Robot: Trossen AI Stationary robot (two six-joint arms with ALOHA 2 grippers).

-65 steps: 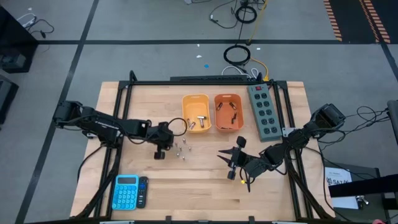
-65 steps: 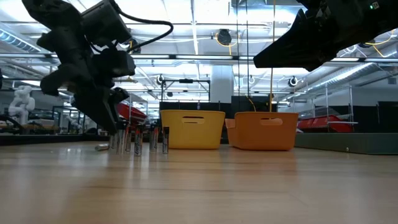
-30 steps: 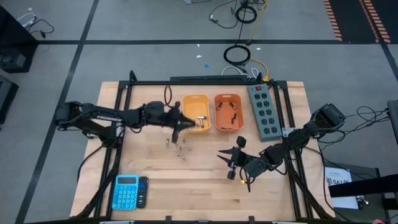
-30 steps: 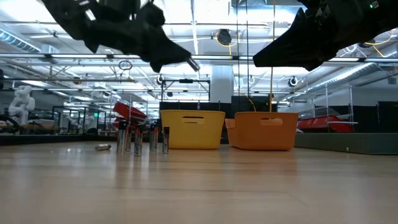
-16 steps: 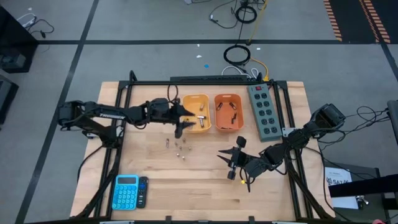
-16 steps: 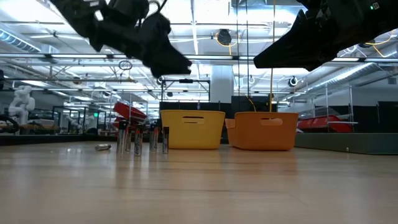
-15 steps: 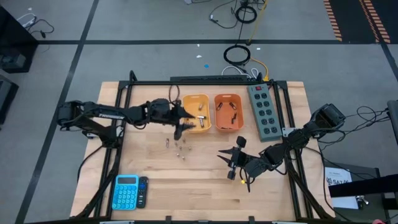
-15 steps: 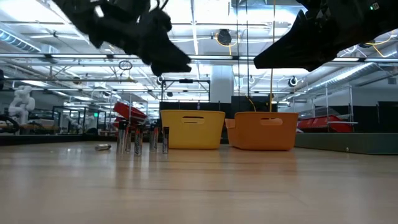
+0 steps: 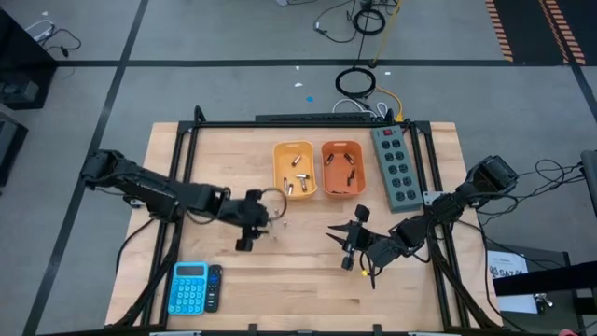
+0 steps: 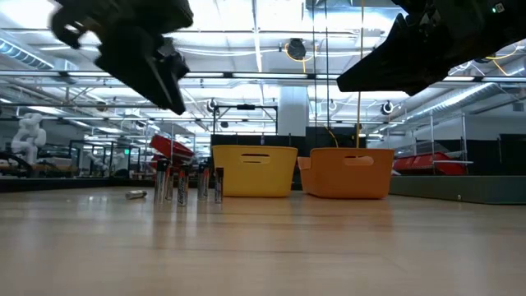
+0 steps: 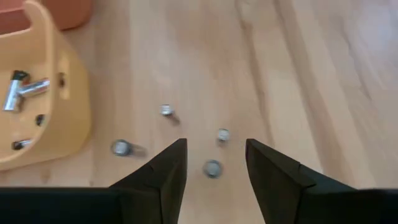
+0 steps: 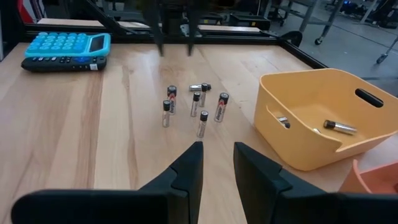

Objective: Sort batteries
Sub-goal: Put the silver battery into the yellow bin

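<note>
The left gripper is back from the yellow bin and now hangs over the loose batteries on the table, fingers spread and empty. The silvery cell it carried a second ago now lies in that bin, so one more is sorted. About half a dozen cells remain, most standing upright just beside the yellow bin, one lying flat. The orange bin holds darker cells. The right gripper waits open near the table's right side, holding nothing. Next pick, I'd judge, is lining up
</note>
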